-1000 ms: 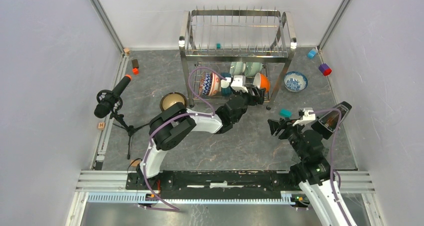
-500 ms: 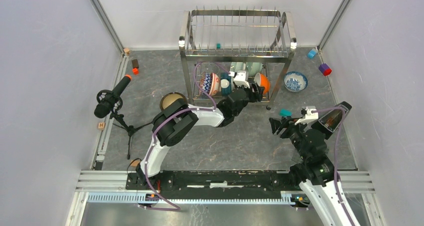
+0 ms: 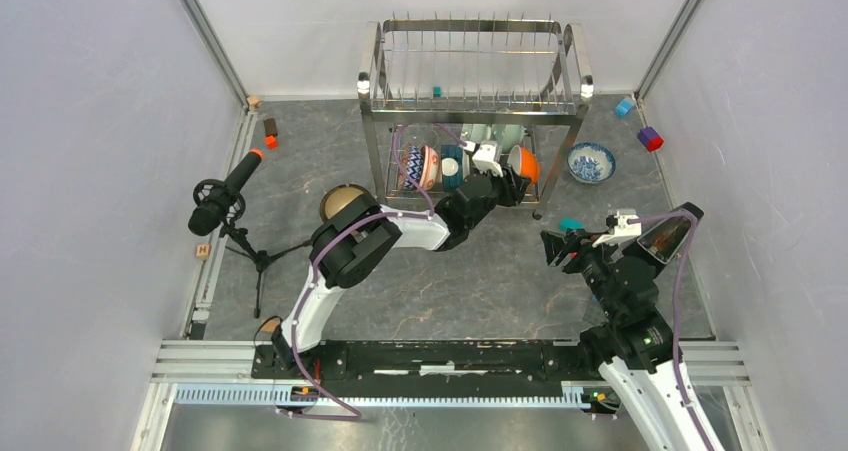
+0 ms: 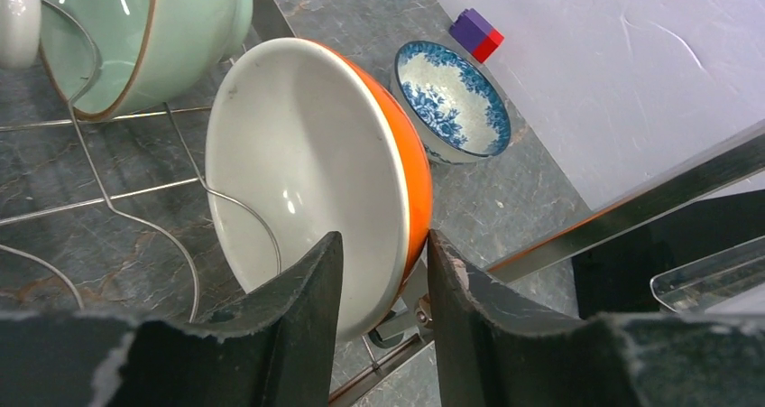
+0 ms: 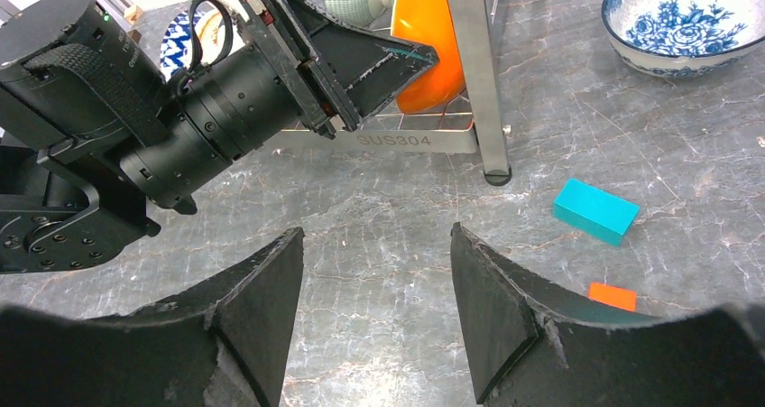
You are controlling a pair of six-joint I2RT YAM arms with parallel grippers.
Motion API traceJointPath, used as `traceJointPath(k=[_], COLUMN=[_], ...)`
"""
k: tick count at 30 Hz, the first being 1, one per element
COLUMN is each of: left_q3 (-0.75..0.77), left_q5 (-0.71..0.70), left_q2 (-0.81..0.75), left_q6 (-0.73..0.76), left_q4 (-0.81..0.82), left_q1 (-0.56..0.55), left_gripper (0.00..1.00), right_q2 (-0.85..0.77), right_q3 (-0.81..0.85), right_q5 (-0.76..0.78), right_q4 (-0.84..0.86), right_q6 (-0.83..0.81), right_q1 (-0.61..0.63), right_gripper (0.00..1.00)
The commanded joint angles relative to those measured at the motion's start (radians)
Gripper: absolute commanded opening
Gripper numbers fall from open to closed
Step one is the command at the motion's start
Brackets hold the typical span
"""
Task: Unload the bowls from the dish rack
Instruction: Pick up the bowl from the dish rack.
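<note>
Grey marbled table point(image 3: 480, 281) is occupied at twelve o'clock by the dish rack point(image 3: 470, 23), with several bowls point(image 3: 420, 167) left on its lower tier. Already unloaded are the blue-and-white bowl point(image 3: 590, 161) at two o'clock and the brown bowl point(image 3: 343, 200) at nine. The orange bowl point(image 4: 316, 163) is straddled at its rim by the left gripper point(image 4: 383, 249), though a grip cannot be told. The right gripper point(image 5: 374, 235) is held wide and empty.

Top camera looks down from above the table point(image 3: 500, 281) near edge. Left wrist close on orange bowl point(image 4: 316, 172); right wrist, farther back, shares it.
</note>
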Motion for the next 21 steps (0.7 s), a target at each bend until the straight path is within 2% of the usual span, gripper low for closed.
traceJointPath(k=[1, 4, 17, 21], left_q3=[0.03, 0.028, -0.01, -0.017], left_q5=[0.036, 0.062, 0.121, 0.154], left_q2=[0.021, 0.027, 0.02, 0.024], left_q6=[-0.035, -0.042, -0.061, -0.08], left_q4=[0.05, 0.073, 0.192, 0.24], left_q1=[0.017, 0.022, 0.056, 0.07], left_gripper=[0.44, 0.4, 0.03, 0.02], right_q2=[0.008, 0.012, 0.014, 0.014], right_q3=[0.016, 0.015, -0.009, -0.013], right_q5=[0.022, 0.024, 0.035, 0.04], right_q4=[0.03, 0.031, 0.039, 0.039], right_q6=[-0.022, -0.027, -0.03, -0.032], right_q1=[0.007, 0.009, 0.009, 0.008], right_gripper=[0.66, 0.66, 0.65, 0.65])
